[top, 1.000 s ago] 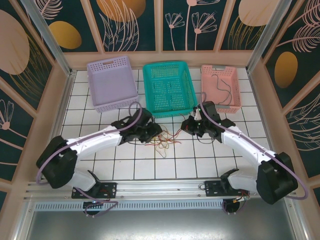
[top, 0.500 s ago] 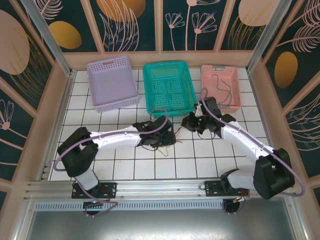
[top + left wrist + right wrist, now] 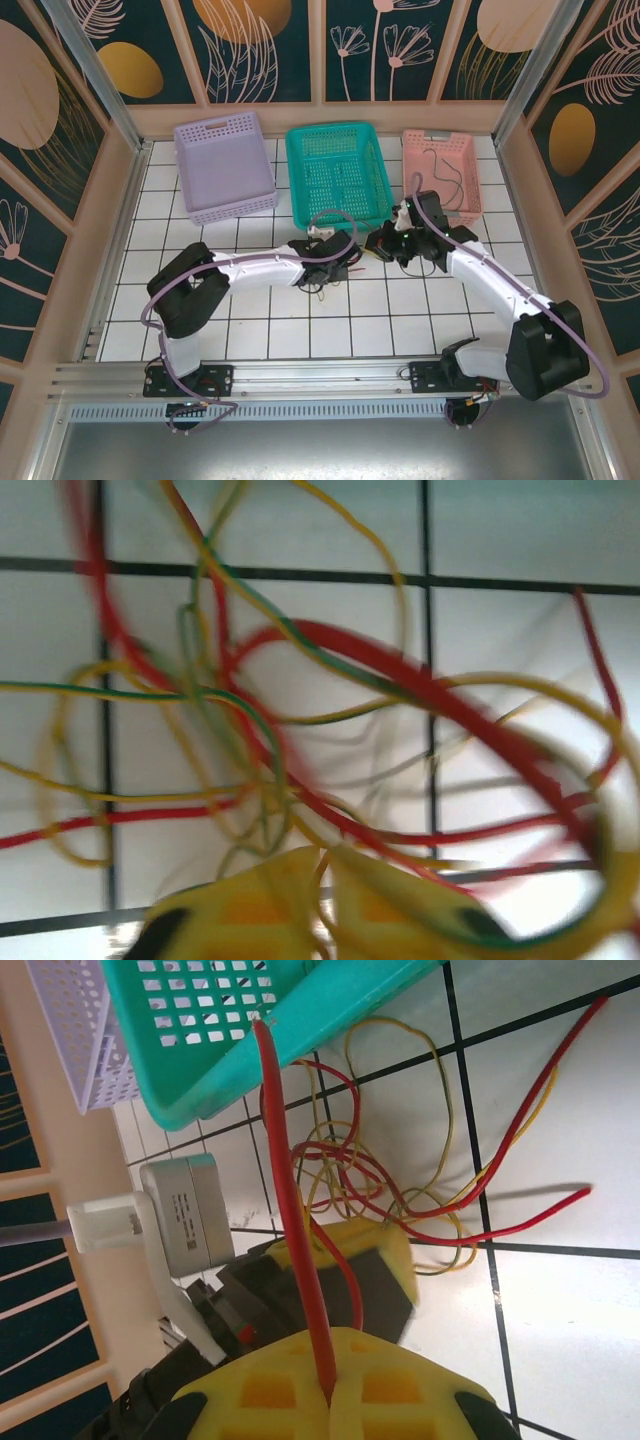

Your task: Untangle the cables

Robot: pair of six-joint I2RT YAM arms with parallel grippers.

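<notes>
At the near edge of the white tiled worktop (image 3: 250, 340), bolted side by side, the two arm bases. Reaching in from there toward the middle: left arm (image 3: 250, 268) stretched low across the tiles, right arm (image 3: 490, 285) angled in from the other side.

Mid-worktop, right under the left jaws: the tangle of cables (image 3: 280, 750), with red, yellow and green loops crossing over one another on the tiles. Left jaws shut, yellow pads (image 3: 270, 900) pressed together at the heap's edge. Too blurred in the left wrist view to tell whether any strand is pinched between them.

Just beside, to the right: right jaws closed tight on a red cable (image 3: 290, 1190). Gripped between the yellow pads (image 3: 400, 1385), standing stiffly out toward the teal basket (image 3: 340, 1015), free end near its rim. Behind that strand in the right wrist view, more red and yellow loops lying on the tiles, next to the left arm's yellow fingertip (image 3: 370, 1250).

Farthest back, three baskets in a row: lilac basket (image 3: 225, 165) on the left, teal in the middle, pink basket (image 3: 442, 205) on the right, with a thin dark cable (image 3: 448, 178) lying inside.
</notes>
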